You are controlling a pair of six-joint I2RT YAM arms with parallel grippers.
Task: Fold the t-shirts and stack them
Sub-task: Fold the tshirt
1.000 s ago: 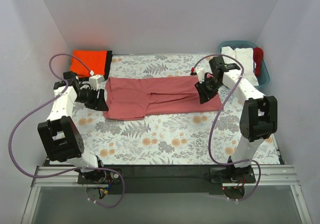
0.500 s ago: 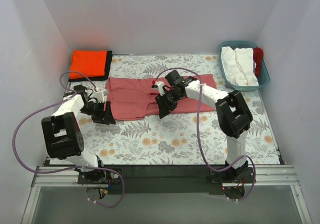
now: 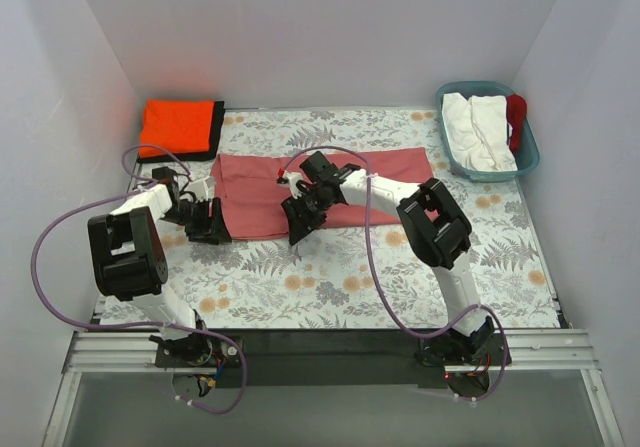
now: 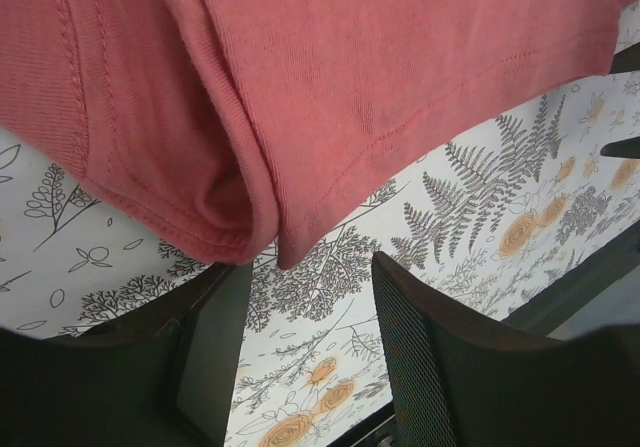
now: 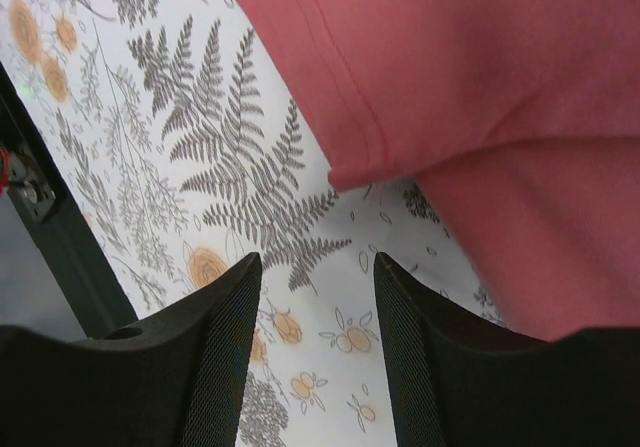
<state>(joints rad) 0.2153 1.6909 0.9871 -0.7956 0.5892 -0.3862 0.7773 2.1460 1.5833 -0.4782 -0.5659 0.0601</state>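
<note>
The dusty rose-red t-shirt [image 3: 330, 177] lies flat in a long strip across the middle of the table. Its folded near-left corner fills the left wrist view [image 4: 330, 77], and its near hem fills the right wrist view [image 5: 470, 77]. My left gripper [image 3: 213, 229] is open and empty, just short of that left corner [image 4: 310, 367]. My right gripper [image 3: 300, 229] is open and empty at the near hem [image 5: 315, 367]. The orange t-shirt [image 3: 178, 123] lies folded square at the back left on a black one [image 3: 216, 127].
A teal basket [image 3: 527, 152] at the back right holds white cloth [image 3: 478, 129] and something red [image 3: 516, 117]. The floral tablecloth [image 3: 350, 277] covers the table; white walls close in on three sides.
My right arm has swung left along the shirt from its right end to the near hem at the middle. My left gripper has shifted slightly nearer, to the left corner.
</note>
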